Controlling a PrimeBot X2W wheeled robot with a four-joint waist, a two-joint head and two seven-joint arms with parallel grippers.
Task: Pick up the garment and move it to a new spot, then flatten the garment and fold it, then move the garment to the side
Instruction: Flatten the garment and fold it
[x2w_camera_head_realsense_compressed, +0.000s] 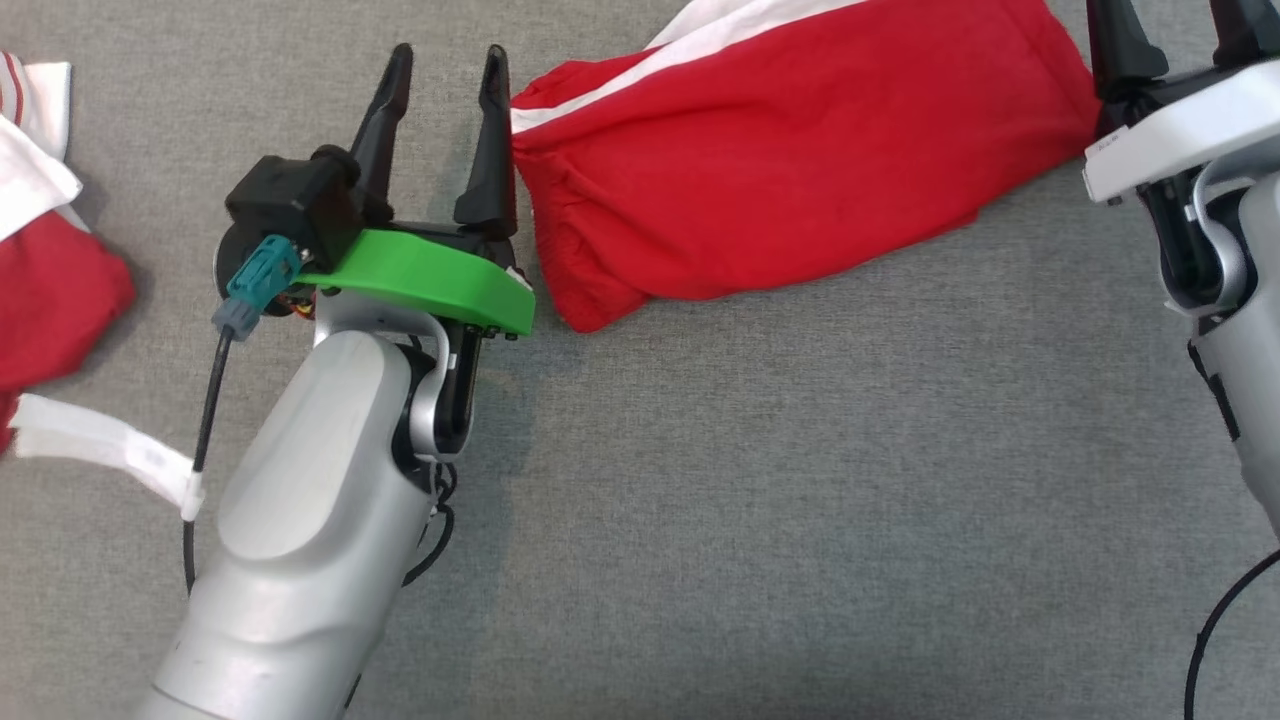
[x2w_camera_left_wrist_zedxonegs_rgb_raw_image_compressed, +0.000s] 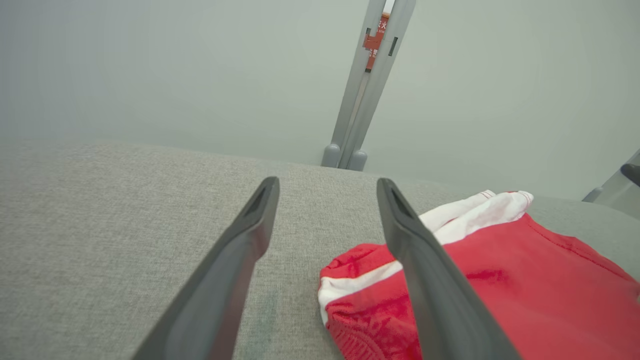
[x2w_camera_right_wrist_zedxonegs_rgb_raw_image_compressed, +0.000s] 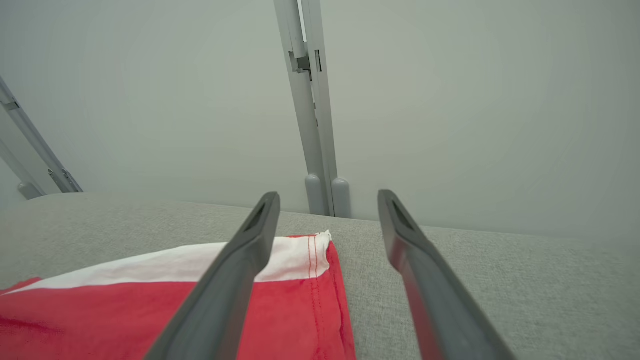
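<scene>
A folded red garment (x2w_camera_head_realsense_compressed: 780, 150) with a white stripe lies on the grey cloth surface (x2w_camera_head_realsense_compressed: 760, 480), stretching across the upper middle of the head view. My left gripper (x2w_camera_head_realsense_compressed: 445, 65) stands open just beside its left end, nothing between the fingers; in the left wrist view the red garment (x2w_camera_left_wrist_zedxonegs_rgb_raw_image_compressed: 525, 290) sits behind and right of my right finger (x2w_camera_left_wrist_zedxonegs_rgb_raw_image_compressed: 425, 270). My right gripper (x2w_camera_head_realsense_compressed: 1170, 30) is at the garment's right end, open; the right wrist view shows the garment's red and white edge (x2w_camera_right_wrist_zedxonegs_rgb_raw_image_compressed: 300, 280) under the left finger (x2w_camera_right_wrist_zedxonegs_rgb_raw_image_compressed: 235, 280), with bare cloth between the fingers.
Another red and white garment (x2w_camera_head_realsense_compressed: 45, 250) lies at the far left edge, with a white strip (x2w_camera_head_realsense_compressed: 100, 445) trailing from my left arm's cable. A pale wall (x2w_camera_left_wrist_zedxonegs_rgb_raw_image_compressed: 150, 75) and a grey upright post (x2w_camera_left_wrist_zedxonegs_rgb_raw_image_compressed: 367, 85) stand beyond the surface's far edge.
</scene>
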